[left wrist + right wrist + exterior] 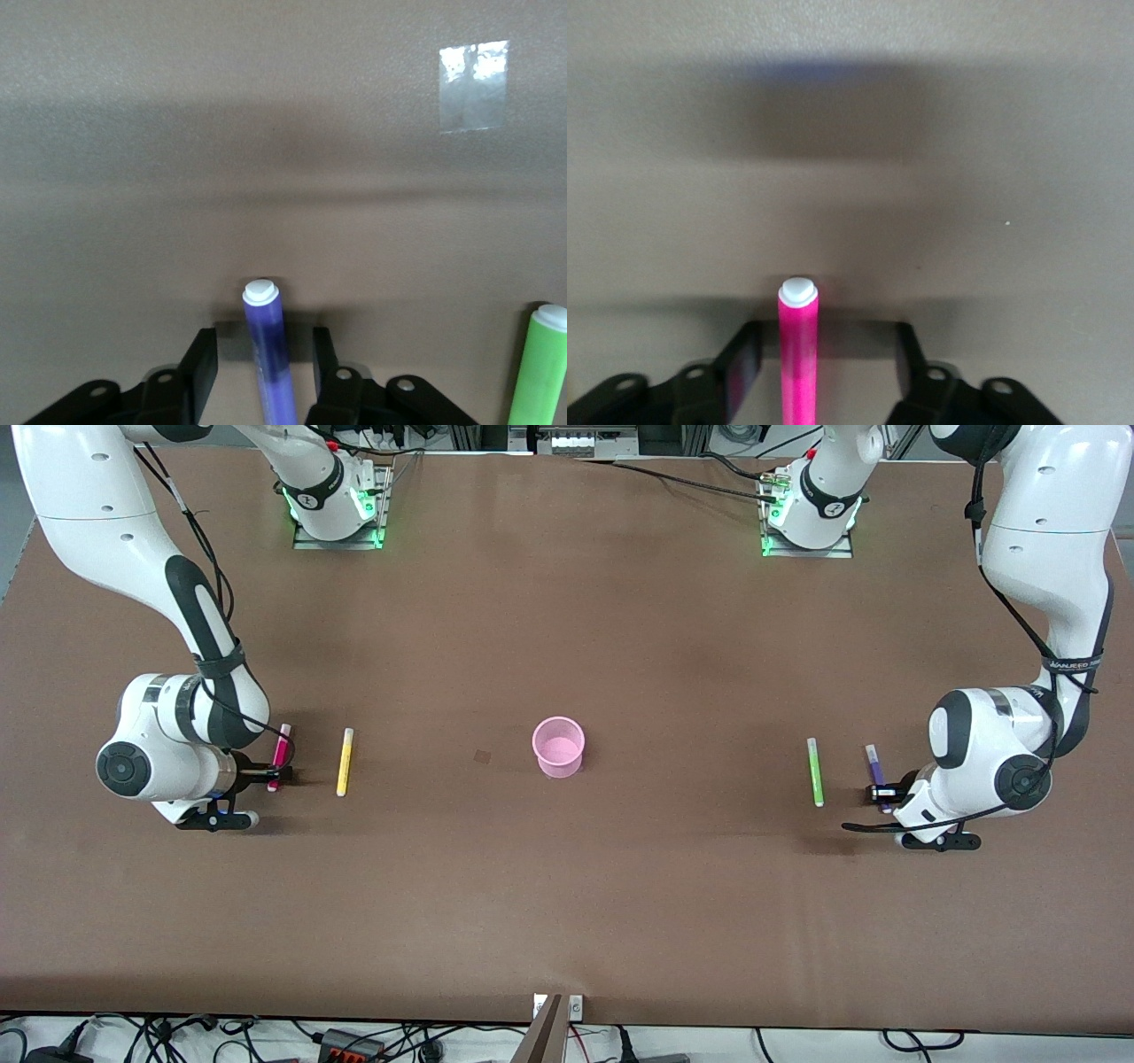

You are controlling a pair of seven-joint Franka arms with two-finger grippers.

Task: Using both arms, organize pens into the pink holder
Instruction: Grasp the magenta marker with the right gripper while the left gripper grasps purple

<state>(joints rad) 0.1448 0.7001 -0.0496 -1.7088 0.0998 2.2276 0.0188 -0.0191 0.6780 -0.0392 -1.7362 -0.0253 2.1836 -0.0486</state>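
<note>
1. Left tool (264, 372) straddles the slim purple marker pen (270, 354) lying near the desk's (567, 921) left-arm edge, fingers released, gaps either side.
2. Right tool (819, 372) straddles the magenta-pink marker pen (797, 354) near the right-arm edge, likewise released.
3. The translucent pink plastic cup (559, 747) stands mid-desk.

Only legible-ish text: white lettering on the black strap (1075, 664) around the left arm's forearm, too small to read reliably. Round marks on the black bands of both arm bases (308, 500), shape unclear, not readable as characters. No print visible on the pens or on the pink holder (559, 747). Nothing readable in either wrist view; clear tape patch (474, 86) on the table carries no writing.
</note>
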